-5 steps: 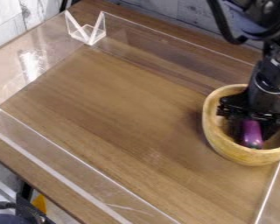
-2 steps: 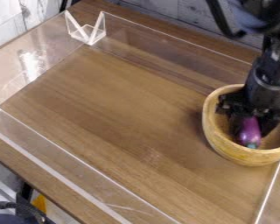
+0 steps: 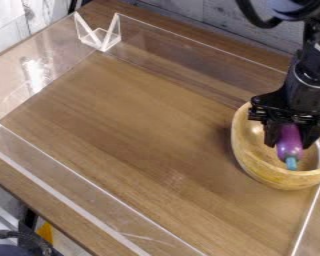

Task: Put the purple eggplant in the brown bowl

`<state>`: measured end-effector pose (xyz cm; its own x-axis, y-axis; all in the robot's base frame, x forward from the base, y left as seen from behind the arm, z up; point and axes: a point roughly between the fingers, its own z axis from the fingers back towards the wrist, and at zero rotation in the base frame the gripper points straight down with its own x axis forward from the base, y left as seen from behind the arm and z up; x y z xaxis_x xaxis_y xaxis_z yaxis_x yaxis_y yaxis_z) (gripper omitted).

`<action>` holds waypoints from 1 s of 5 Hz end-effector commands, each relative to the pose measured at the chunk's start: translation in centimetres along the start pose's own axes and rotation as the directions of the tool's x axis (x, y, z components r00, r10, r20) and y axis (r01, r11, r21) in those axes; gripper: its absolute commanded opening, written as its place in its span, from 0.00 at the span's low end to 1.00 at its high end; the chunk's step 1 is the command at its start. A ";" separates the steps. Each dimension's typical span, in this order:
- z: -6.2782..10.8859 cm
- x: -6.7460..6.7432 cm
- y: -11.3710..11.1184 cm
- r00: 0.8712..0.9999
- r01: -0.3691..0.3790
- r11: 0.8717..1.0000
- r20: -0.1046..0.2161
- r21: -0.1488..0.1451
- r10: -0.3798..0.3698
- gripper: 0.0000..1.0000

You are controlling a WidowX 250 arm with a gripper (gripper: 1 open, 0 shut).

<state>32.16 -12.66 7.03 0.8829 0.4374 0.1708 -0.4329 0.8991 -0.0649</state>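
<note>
The brown bowl (image 3: 248,158) sits at the right edge of the wooden table. My gripper (image 3: 288,136) hangs over its hollow, pointing down, shut on the purple eggplant (image 3: 288,147). The eggplant hangs nearly upright between the black fingers (image 3: 268,117), its teal stem end (image 3: 292,161) lowest and just above the inside of the bowl. The top of the eggplant is hidden by the gripper body.
Low clear plastic walls (image 3: 69,190) ring the wooden tabletop (image 3: 136,120). A clear folded plastic bracket (image 3: 96,32) stands at the back left corner. Black cables (image 3: 263,25) hang behind the arm at the top right.
The jaws closed on the eggplant lying in the bowl. The gripper then rose, lifting the eggplant off the bowl's bottom and turning it more upright.
</note>
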 end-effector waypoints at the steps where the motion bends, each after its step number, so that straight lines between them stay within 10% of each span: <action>1: 2.7 0.1 -0.5 0.999 -0.005 0.999 0.045 -0.052 0.007 0.00; 5: -0.9 0.7 -0.6 0.998 0.043 0.997 0.049 -0.070 -0.040 0.00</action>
<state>32.55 -12.89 4.84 0.8997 0.3942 0.1877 -0.3831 0.9189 -0.0938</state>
